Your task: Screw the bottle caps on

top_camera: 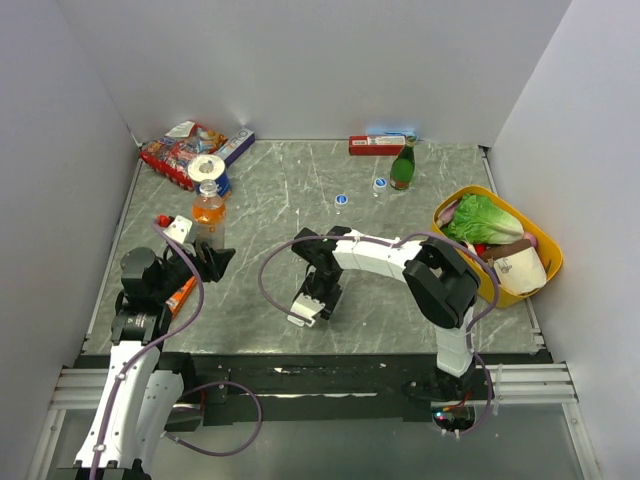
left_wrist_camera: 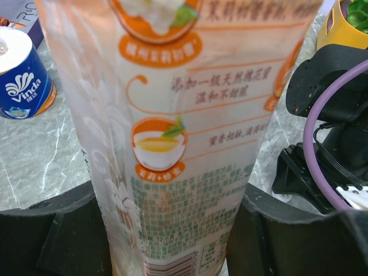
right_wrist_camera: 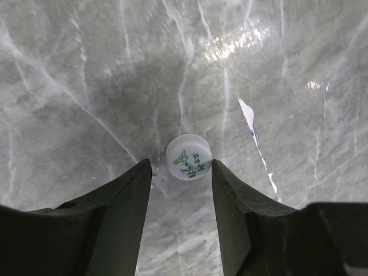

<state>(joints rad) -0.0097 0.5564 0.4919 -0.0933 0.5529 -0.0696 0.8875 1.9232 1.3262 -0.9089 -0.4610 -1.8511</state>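
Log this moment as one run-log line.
left pincer: shut on upright clear plastic orange-drink bottle | right pincer: open, small round white plastic cap between fingertips, ungripped, on grey marbled table

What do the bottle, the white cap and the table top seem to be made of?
Bottle: probably thin clear plastic, glossy, wrapped in a printed film label.
White cap: likely plastic, milky and matte, with a green print on top.
Table top: looks like grey veined marble or a marble-print sheet; glare spots suggest a semi-gloss finish.
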